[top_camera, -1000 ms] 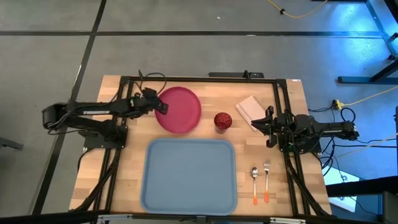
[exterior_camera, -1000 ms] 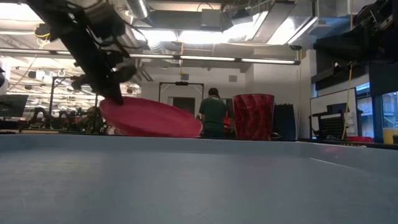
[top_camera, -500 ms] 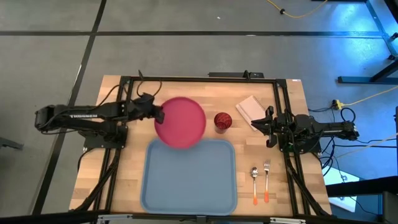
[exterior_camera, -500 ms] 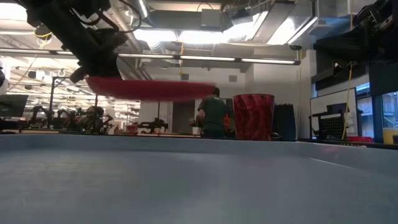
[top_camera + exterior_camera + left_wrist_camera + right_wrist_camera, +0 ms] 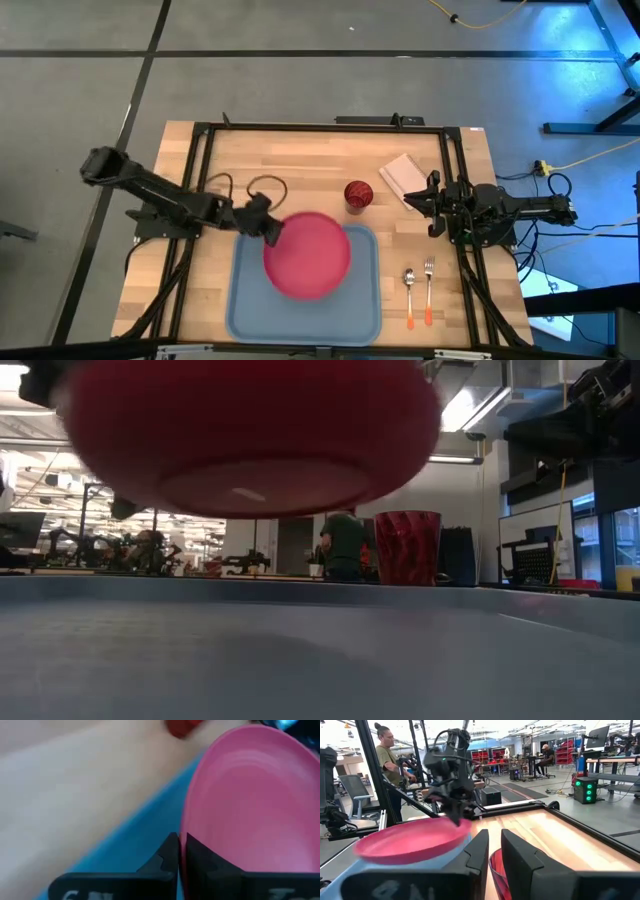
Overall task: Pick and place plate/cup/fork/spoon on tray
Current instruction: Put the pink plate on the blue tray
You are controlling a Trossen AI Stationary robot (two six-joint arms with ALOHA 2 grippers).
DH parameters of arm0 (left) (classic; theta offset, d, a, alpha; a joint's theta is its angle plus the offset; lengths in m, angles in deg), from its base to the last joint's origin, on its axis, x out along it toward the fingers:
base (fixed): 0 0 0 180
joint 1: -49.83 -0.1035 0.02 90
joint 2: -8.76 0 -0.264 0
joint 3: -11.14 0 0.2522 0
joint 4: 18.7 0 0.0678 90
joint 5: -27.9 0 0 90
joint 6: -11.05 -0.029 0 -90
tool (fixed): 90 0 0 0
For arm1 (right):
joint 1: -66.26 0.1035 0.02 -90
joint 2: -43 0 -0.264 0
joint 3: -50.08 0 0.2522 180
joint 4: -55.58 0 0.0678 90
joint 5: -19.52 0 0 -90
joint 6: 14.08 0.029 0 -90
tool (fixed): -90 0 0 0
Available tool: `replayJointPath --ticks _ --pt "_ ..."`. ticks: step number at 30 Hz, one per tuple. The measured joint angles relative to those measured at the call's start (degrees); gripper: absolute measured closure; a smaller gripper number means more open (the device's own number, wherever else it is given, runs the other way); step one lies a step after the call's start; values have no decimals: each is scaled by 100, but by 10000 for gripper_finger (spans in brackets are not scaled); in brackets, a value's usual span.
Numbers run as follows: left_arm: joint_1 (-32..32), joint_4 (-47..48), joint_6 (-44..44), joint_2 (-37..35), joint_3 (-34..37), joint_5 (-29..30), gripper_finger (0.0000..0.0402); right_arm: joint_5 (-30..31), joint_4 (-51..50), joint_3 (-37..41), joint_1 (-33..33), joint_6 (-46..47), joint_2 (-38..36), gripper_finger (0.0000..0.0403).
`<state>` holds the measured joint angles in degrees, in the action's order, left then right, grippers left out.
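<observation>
**Plate carried over the tray, clamped at its rim by the left gripper**

The left arm reaches in from the table's left edge, and the left gripper (image 5: 268, 229) is pinched narrow on the far-left rim of the plate (image 5: 308, 254). In the left wrist view the two dark fingers (image 5: 169, 857) sit close together with only the plate's thin edge between them. The plate is round, flat and pink-red, with a shallow raised lip and a smooth matte face. It hangs in the air above the tray (image 5: 252, 310), over the tray's upper middle part, not touching it. In the low view its darker underside (image 5: 250, 430) fills the top of the picture, with a clear gap down to the tray's pale blue floor (image 5: 300, 660).

Half a second ago the plate was further back, straddling the tray's far rim and the bare wood beside the cup; a second ago it was held tilted above the table to the left of the cup. The left arm has swung toward the front of the table with it.

Just beyond the tray's far edge, near its right corner, stands the cup (image 5: 358, 193), small, dark red and faceted, unmoved. A white napkin (image 5: 402, 174) lies beyond it. Right of the tray's lower right corner lie the spoon (image 5: 409, 296) and the fork (image 5: 428, 291), side by side, orange handles toward the front. The right gripper (image 5: 432, 204) waits at the table's right side near the napkin, fingers (image 5: 480, 852) set narrowly apart and holding nothing.
</observation>
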<state>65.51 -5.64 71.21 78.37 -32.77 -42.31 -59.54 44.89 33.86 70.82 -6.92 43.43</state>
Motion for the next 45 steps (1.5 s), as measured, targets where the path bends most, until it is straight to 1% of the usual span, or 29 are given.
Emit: replayJointPath --ticks 3,6,12,17,23,26,33,35,39,45 --pt "0 -216 -564 209 0 -537 395 0 0 0 0 -4 0 346" --pt "11 -131 -643 354 0 -804 394 2 0 0 0 13 0 346" --pt "7 -234 -667 684 0 -848 394 0 2 0 0 -2 0 346" --pt "42 -525 -666 1141 0 -1222 393 1 1 0 0 -9 0 346" --pt "31 -1092 -708 1582 0 -1205 393 2 2 0 0 -11 0 346" --pt "-49 -1258 -1025 1612 0 -1178 392 0 2 0 0 -10 0 346" --pt "-142 -2010 -1688 1612 -2 -1144 392 1 2 0 0 4 0 346" --pt "-142 -2013 -1679 1612 -2 -1198 392 2 2 0 0 4 0 346" --pt "-142 -2004 -1571 1612 -2 -1540 392 1 2 0 0 4 0 346" --pt "-144 -1979 -1573 1612 -2 -1433 391 0 2 0 0 8 0 346"
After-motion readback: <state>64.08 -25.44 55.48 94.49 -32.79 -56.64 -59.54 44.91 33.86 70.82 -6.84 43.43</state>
